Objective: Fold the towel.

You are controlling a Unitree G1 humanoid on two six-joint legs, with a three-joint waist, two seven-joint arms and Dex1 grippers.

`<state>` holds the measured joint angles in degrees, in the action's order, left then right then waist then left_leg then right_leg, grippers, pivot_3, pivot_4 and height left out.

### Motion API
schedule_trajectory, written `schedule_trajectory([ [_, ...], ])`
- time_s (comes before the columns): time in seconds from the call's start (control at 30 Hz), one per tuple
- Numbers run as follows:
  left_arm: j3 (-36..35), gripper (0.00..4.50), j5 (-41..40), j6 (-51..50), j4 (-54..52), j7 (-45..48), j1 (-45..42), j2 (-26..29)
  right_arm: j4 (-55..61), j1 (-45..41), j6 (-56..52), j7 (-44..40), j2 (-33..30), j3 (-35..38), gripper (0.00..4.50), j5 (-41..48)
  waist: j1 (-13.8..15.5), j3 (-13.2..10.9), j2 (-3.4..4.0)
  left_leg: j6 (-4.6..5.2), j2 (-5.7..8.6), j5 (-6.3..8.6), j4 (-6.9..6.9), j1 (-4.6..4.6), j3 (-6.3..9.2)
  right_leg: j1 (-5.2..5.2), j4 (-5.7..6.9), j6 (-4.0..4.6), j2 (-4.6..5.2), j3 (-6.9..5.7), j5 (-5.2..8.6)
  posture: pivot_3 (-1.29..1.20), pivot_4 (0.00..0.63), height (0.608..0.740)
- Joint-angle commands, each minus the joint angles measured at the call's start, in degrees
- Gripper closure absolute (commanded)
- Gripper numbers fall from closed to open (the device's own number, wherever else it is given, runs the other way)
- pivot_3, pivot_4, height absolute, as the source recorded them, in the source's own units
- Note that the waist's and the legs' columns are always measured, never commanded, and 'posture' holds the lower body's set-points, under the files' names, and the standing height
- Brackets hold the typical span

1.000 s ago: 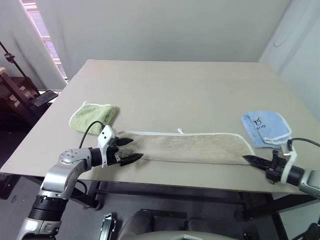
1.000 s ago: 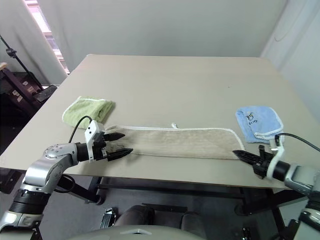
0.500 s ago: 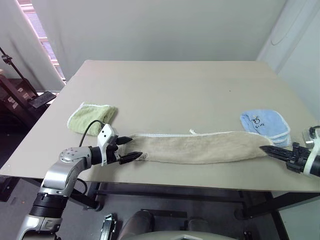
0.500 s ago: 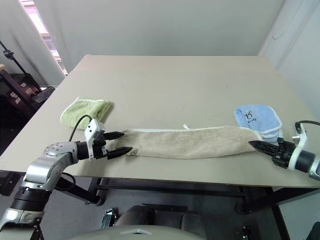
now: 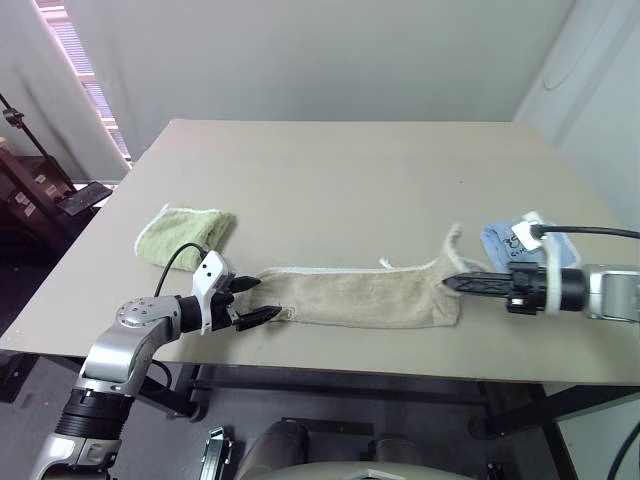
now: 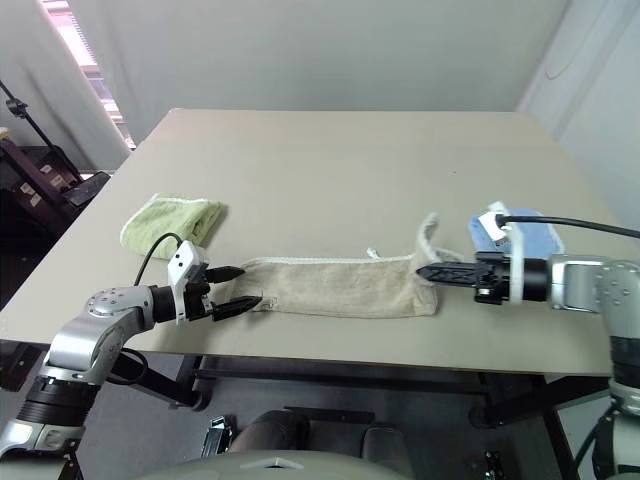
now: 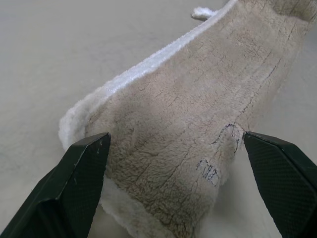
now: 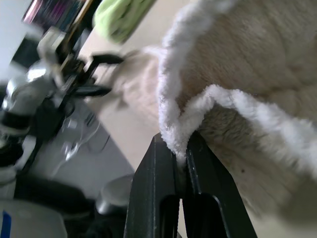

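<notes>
The beige towel (image 5: 350, 298) lies stretched along the table's near edge, its white loop (image 5: 385, 264) on the far side. My right gripper (image 5: 450, 283) is shut on the white corded edge (image 8: 173, 124) at the towel's right end and holds it raised off the table, curled back toward the left. My left gripper (image 5: 252, 301) stands open at the towel's left end. In the left wrist view that end (image 7: 188, 114) lies between the two spread fingers (image 7: 74, 193), with a small printed logo (image 7: 213, 168) near the corner.
A small light-green folded towel (image 5: 188, 230) lies at the table's left. A light-blue folded towel (image 5: 497, 240) sits at the right, partly behind my right arm. The tan table (image 5: 350, 170) stretches far behind the towel. A dark rack (image 5: 40, 190) stands off the left edge.
My right gripper has swung left and up with the towel's right end, lifting it off the table and shortening the flat part. The left gripper has stayed put.
</notes>
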<state>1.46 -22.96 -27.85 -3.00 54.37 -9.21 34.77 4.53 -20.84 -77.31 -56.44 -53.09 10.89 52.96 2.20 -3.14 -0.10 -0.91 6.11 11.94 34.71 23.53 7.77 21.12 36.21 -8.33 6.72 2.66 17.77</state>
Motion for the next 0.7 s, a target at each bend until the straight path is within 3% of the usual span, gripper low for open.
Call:
schedule_trajectory([
  [0.03,-0.19,0.00,0.32,0.32,-1.86,-0.60,-0.77,0.13,3.65,-3.46,1.42,-0.52,1.50,-5.60,4.46,-0.90,0.12,0.00,0.00,0.01,0.01,0.00,0.00,0.03,0.00,0.03,0.00,0.00,0.01,0.00,0.00,0.00,0.000,0.740],
  [0.3,-0.02,0.00,0.36,0.10,-2.33,-1.17,-0.52,0.17,4.49,-7.69,6.43,-1.19,4.58,-18.50,4.46,-7.73,0.07,-0.01,-0.02,0.02,0.03,0.01,0.03,0.08,0.00,0.07,0.00,-0.04,0.00,-0.01,-0.03,0.00,0.000,0.740],
  [0.7,0.10,0.00,0.43,-0.12,-3.53,-1.67,0.80,0.39,5.93,-10.58,22.70,-1.85,5.64,-30.31,4.46,-24.29,0.00,-0.01,-0.02,0.02,0.03,0.01,0.03,0.07,0.00,0.09,0.01,-0.19,-0.03,-0.01,-0.11,0.00,0.000,0.740],
])
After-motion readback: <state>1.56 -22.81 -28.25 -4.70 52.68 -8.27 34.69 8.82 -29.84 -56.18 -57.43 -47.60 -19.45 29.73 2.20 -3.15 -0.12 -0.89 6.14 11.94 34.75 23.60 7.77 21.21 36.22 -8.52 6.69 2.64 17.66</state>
